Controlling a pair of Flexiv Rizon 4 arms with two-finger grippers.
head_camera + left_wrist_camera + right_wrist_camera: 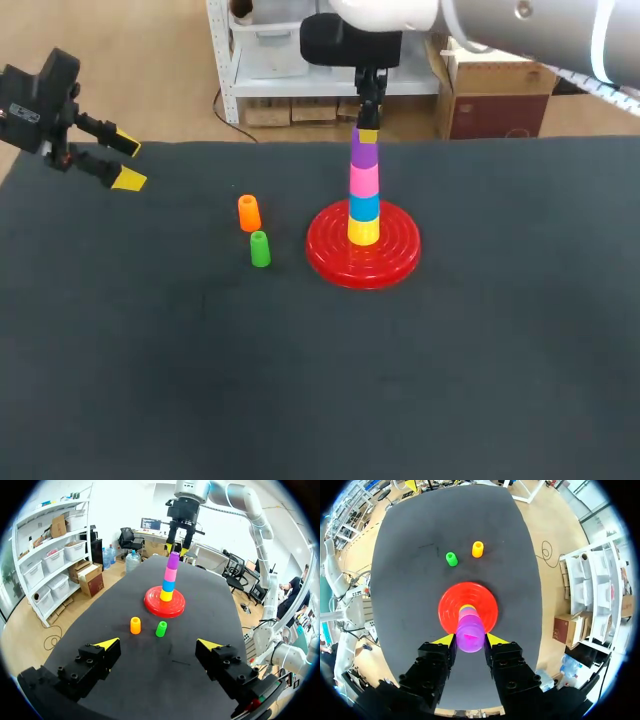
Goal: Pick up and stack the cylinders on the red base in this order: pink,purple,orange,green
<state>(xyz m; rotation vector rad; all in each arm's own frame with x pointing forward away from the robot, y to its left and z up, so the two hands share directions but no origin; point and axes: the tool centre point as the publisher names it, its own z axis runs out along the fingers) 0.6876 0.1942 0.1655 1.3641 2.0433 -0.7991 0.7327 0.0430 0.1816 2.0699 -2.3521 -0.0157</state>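
The right gripper [470, 641] clamps the purple cylinder [364, 155] topping the stack on the red base [330, 255]; the left gripper [157, 643], at its ten o'clock, gapes wide.

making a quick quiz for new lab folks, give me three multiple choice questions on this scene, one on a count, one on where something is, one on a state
1. How many cylinders are stacked on the red base?
A two
B four
C six

2. Where is the green cylinder?
A on the red base
B in a box
C standing on the table beside the orange cylinder

3. How is the left claw?
A open, holding nothing
B shut on a cylinder
C resting on the base

Answers:
1 B: yellow, blue, pink and purple are stacked there.
2 C: it stands by the orange one, apart from the base.
3 A: its fingers are spread, with only table between them.
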